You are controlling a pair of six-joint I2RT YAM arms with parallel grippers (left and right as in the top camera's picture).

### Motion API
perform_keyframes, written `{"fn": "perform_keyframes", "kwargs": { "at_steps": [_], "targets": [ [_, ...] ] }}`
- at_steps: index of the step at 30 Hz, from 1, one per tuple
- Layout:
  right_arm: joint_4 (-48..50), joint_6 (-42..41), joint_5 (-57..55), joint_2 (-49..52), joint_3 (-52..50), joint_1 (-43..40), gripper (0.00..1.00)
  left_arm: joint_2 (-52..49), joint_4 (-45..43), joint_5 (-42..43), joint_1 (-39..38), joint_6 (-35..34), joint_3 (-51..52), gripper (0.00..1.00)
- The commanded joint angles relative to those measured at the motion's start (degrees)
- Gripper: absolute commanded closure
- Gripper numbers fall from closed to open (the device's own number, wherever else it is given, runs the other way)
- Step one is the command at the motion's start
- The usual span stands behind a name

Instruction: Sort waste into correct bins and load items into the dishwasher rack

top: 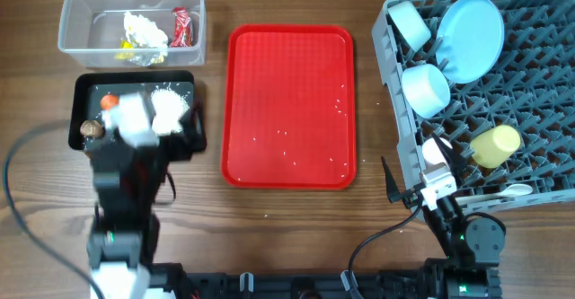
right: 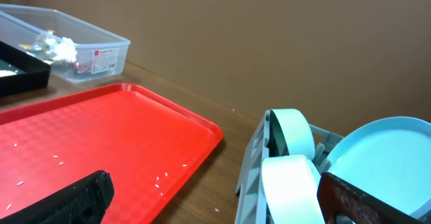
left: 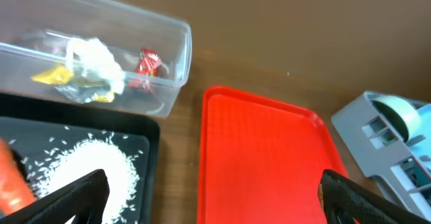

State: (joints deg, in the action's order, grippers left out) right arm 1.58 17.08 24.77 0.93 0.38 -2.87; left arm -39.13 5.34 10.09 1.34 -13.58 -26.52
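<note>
The clear tub (top: 130,21) holds white tissue (left: 94,59), a yellow wrapper (left: 50,76) and a red wrapper (left: 148,64). In the black tray (top: 85,88) lie an orange carrot (top: 109,101), rice (left: 87,170) and a brown lump (top: 90,129). My left gripper (top: 153,118) hovers open above this tray, nothing between its fingers. The grey rack (top: 539,83) carries a pale blue plate (top: 474,34), two bowls (top: 411,22) (top: 426,88), a yellow cup (top: 496,145) and a white spoon (top: 503,192). My right gripper (top: 433,166) stands open and empty at the rack's front left corner.
A flat red tray (top: 289,106) lies between the black tray and the rack, with a few rice grains on it. Bare wooden table shows around it. Cables trail at the front left and front right.
</note>
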Motion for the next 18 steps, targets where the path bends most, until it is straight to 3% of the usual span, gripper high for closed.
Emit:
{"fn": "perform_keyframes", "kwargs": {
  "at_steps": [1, 8, 18],
  "targets": [
    [0.3, 0.9, -0.6, -0.7, -0.1, 0.3, 0.00, 11.2, -2.4, 0.5, 1.5, 1.2, 10.0, 0.00],
    [0.3, 0.9, -0.6, -0.7, -0.1, 0.3, 0.00, 22.1, -4.6, 0.8, 2.1, 1.1, 18.1, 0.00],
    [0.3, 0.9, -0.6, -0.7, -0.1, 0.3, 0.00, 28.7, -0.3, 1.6, 3.1, 1.2, 18.8, 0.00]
  ]
}}
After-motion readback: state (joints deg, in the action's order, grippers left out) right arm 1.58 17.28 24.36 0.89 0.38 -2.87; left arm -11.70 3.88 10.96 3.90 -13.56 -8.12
